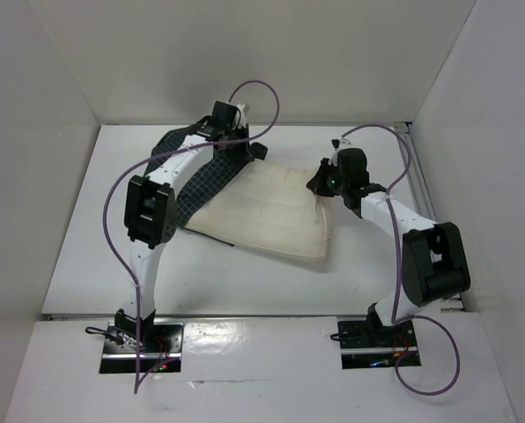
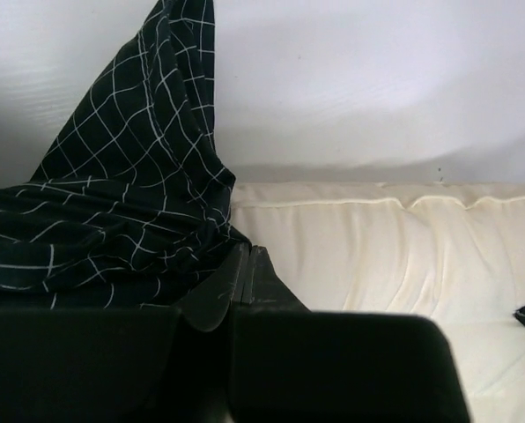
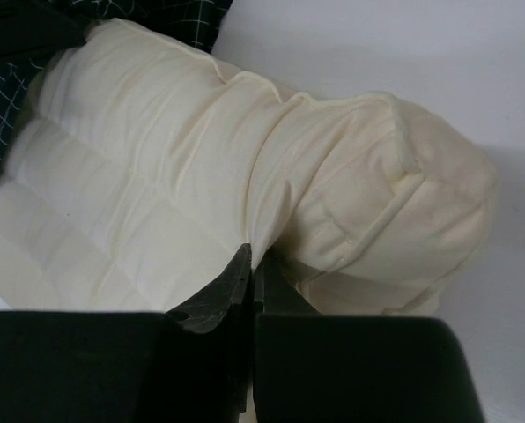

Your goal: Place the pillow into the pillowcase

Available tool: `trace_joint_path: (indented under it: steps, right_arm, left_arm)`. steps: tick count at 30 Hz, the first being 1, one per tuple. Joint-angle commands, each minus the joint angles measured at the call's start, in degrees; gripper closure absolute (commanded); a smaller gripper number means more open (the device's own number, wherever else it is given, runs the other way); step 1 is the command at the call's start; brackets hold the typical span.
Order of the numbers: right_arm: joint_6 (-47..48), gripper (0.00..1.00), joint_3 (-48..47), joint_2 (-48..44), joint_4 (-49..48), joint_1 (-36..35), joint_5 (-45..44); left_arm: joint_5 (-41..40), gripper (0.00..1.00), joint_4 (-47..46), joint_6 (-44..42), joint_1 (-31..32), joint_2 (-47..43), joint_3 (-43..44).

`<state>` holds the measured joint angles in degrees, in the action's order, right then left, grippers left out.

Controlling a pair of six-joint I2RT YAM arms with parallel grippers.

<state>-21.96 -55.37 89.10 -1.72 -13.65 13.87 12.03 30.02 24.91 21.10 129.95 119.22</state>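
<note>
While the left gripper [image 2: 242, 280] pinches the pillowcase [image 2: 122, 203] and holds it up, likely to open its mouth, the right gripper [image 3: 251, 264] squeezes a pillow [image 3: 157, 176] corner, ready to push. The pillow lies on the table [image 1: 245, 282], mostly outside.

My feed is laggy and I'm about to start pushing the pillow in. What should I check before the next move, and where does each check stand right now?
1. Left gripper gripping the pillowcase: ok, jaws shut with checked fabric at the tips.
2. Right gripper gripping the pillow: ok, jaws shut on a bunched fold.
3. Pillowcase mouth open toward the pillow: cannot tell, no view shows an opening.
4. Pillow started into the case: not ok, nearly all of the pillow is uncovered in the top view.
5. Arms apart from each other: ok, they are at opposite ends of the pillow.
</note>
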Motion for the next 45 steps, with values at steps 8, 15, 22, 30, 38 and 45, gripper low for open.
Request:
trace_joint_path:
  steps: [8,15,22,30,38,45]
  right_arm:
    - [-5.64,0.9,6.94,-7.98,-2.25,-0.77,-8.16]
    - [2.09,0.0,-1.75,-7.88,9.36,-3.31,-18.84]
    - [9.63,0.0,-9.99,-11.33,9.27,-13.05,-26.77]
    - [22.83,0.0,-22.49,4.66,15.6,-35.12,-36.19]
    - [29.77,0.0,-21.79,10.91,15.6,-40.75,-31.01]
    - [30.83,0.0,-19.95,14.43,12.7,-41.28,-26.01]
  left_arm:
    - [0.82,0.24,4.34,-1.86,3.68,-11.97,1.99]
    - [-20.17,0.32,4.18,2.31,-0.62,-31.75,-21.4]
    - [-20.65,0.59,-7.95,16.13,-6.43,-57.95,-60.92]
    - [-27.92,0.29,-17.27,25.89,-2.04,-65.26,-79.74]
    - [-37.07,0.3,-25.17,29.5,-2.65,-65.18,-87.4]
    - [-38.58,0.34,-30.52,27.93,-5.28,-62.72,-88.1]
